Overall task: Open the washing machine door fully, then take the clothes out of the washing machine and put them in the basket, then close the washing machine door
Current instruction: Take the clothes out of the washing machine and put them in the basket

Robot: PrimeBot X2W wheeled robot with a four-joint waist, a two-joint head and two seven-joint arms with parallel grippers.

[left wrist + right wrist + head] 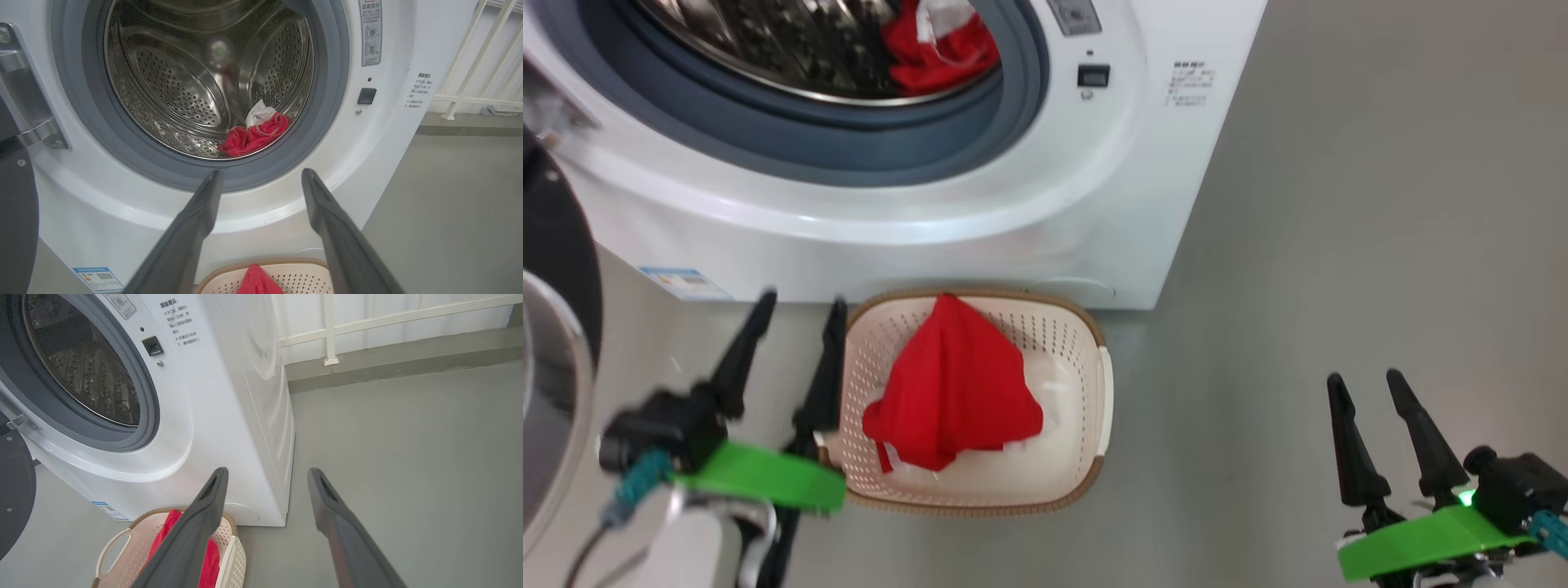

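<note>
Washing machine door [564,261] is swung open at the left. One red garment [956,392] lies draped in the basket [1094,359], which sits on the floor [1339,204] just in front of the washing machine [1013,229]. A second red-and-white garment [253,132] is in the drum [175,81], low right by the grey seal [327,102]. Left gripper [801,300]: fingers fully spread, empty, just beside the basket's left edge. Right gripper [1364,377]: also wide, empty, well apart over floor.
</note>
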